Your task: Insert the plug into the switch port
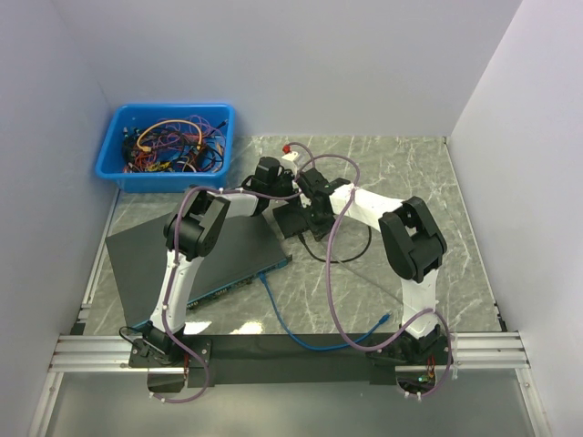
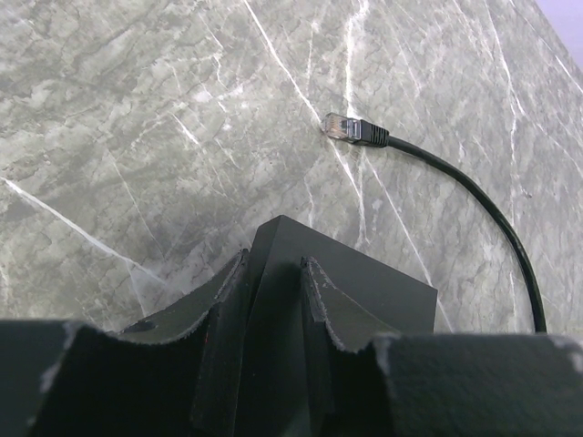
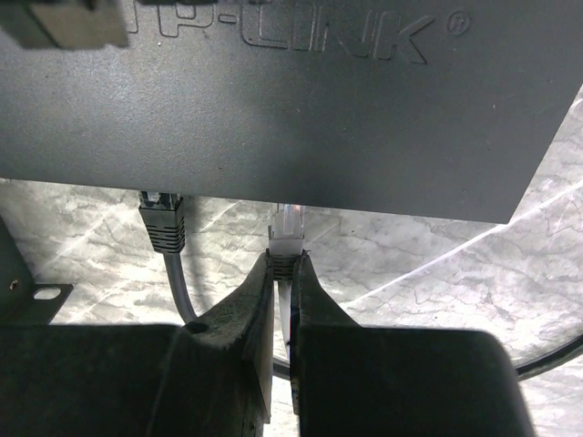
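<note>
1. Two grippers are on the job, and far left in the overhead view the blue bin (image 1: pixel 168 137) of spare cables sits well apart from the action.
2. We see the left gripper (image 2: pixel 275 269) clamped on a corner of the black switch (image 2: pixel 364 291), steadying it over the marble table (image 2: pixel 137 109). That hold needs to be firm so the housing can't slide back under the push.
3. Just beyond it, a loose black cable end (image 2: pixel 351 127) lies on the marble, apart from the switch. It's not our concern.
4. Moving right along the port face, a black connector (image 3: pixel 162 223) sits at one port. We can't tell whether it's fully seated.
5. The right gripper (image 3: pixel 284 264) is pinched tight on the boot of the clear plug (image 3: pixel 287 228). Its tip is right at the switch's edge, beside the black one.
6. We judge the insertion is the step in hand. Push straight along the plug's axis with no twist, go slowly, and feel for the click. Any tilt could jam the tip on the port rim.
</note>
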